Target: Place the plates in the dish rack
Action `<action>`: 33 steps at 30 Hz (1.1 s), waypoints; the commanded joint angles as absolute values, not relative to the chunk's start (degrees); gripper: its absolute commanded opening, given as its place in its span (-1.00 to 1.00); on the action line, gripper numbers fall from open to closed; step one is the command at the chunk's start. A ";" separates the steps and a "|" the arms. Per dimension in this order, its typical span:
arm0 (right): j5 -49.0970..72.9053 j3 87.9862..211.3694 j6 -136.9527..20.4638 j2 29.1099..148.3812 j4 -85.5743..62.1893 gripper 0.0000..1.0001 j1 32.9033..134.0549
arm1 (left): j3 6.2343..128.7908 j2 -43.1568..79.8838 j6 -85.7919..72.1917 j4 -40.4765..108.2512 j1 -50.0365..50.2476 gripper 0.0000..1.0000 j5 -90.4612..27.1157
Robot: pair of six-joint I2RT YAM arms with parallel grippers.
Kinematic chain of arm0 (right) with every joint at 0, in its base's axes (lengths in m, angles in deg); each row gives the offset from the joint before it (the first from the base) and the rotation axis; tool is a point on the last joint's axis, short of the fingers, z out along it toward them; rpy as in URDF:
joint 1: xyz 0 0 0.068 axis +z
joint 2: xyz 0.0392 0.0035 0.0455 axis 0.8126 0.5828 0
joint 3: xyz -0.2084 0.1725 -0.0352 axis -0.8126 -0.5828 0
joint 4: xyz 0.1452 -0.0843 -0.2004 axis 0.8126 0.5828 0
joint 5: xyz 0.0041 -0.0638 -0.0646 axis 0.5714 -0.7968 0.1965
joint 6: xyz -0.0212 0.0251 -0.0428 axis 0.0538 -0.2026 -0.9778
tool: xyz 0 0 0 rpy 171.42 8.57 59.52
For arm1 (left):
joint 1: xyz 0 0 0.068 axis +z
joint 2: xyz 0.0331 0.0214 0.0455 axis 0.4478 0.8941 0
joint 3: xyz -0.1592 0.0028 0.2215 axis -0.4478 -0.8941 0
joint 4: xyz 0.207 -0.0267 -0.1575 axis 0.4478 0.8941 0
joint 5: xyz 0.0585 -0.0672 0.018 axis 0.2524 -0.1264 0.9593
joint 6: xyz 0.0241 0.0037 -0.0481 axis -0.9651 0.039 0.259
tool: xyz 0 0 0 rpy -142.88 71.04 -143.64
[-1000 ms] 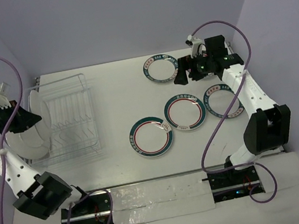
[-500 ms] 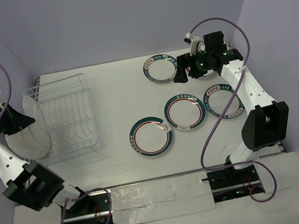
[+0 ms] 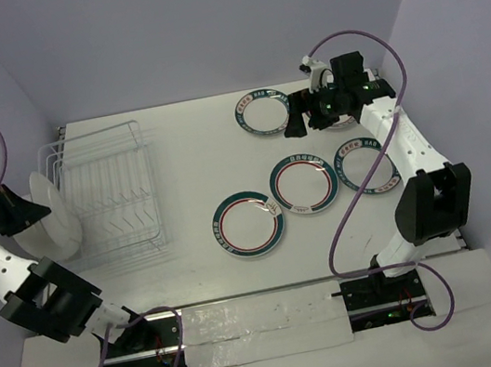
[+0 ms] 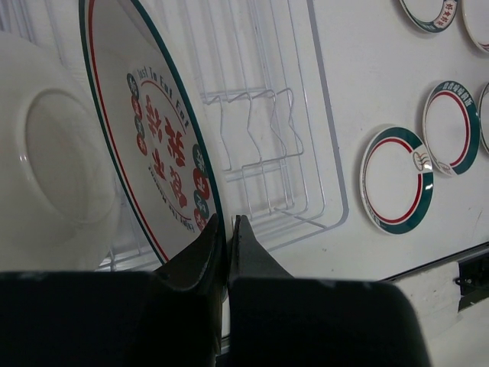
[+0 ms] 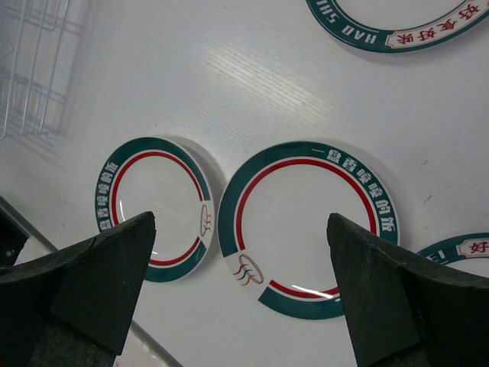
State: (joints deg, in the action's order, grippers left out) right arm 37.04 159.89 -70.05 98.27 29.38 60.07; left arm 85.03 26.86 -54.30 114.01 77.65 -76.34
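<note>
In the left wrist view, the patterned plate point(image 4: 153, 145) is cut off by the top edge. Its lower rim is hidden between the fingers of the left gripper point(image 4: 228, 223). The plain white plate point(image 4: 53, 153) beside it is cropped at the left edge. Part of the dish rack point(image 4: 260, 126) is covered by both plates. In the right wrist view, a lettered plate point(image 5: 397, 27) is cut off by the top edge. The rim lettering cannot be read in the top view.

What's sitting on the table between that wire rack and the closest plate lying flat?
Nothing. Only bare white table separates the dish rack from the nearest flat plate. The top view shows this plainly, and the left wrist view agrees.
</note>
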 commanded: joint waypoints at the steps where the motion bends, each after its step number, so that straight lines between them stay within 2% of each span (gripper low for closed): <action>1: 36.43 162.90 -70.51 98.98 29.46 1.00 60.77 | 84.29 27.24 -56.88 115.00 78.81 -1.00 -81.24; 11: 36.26 162.99 -70.77 99.25 29.29 1.00 61.12 | 81.92 27.77 -57.93 115.00 79.08 -0.99 -82.56; 13: 36.34 163.08 -70.86 99.25 29.37 1.00 61.12 | 81.04 28.30 -58.63 115.00 79.16 -0.90 -82.74; 19: 36.08 163.60 -71.04 99.25 29.64 1.00 61.12 | 80.33 29.97 -59.51 114.65 79.52 -0.36 -82.74; 22: 36.34 163.87 -70.95 99.42 29.64 1.00 61.12 | 81.65 30.32 -58.81 113.78 79.95 0.18 -81.69; 23: 36.43 163.95 -70.77 99.42 29.64 1.00 61.12 | 82.17 30.15 -58.37 113.34 80.04 0.50 -81.07; 24: 36.43 163.96 -70.68 99.42 29.37 1.00 61.12 | 82.35 29.80 -58.02 112.81 80.13 0.67 -80.55; 26: 36.34 163.87 -70.42 99.42 29.11 1.00 61.21 | 82.36 27.87 -56.27 109.66 80.13 0.88 -79.32; 29: 35.64 163.96 -69.98 99.34 28.50 1.00 61.12 | 81.13 22.86 -51.44 101.78 80.13 0.98 -75.80; 33: 34.41 163.87 -69.10 99.07 27.44 1.00 61.21 | 79.11 14.34 -45.11 89.89 79.87 0.99 -69.40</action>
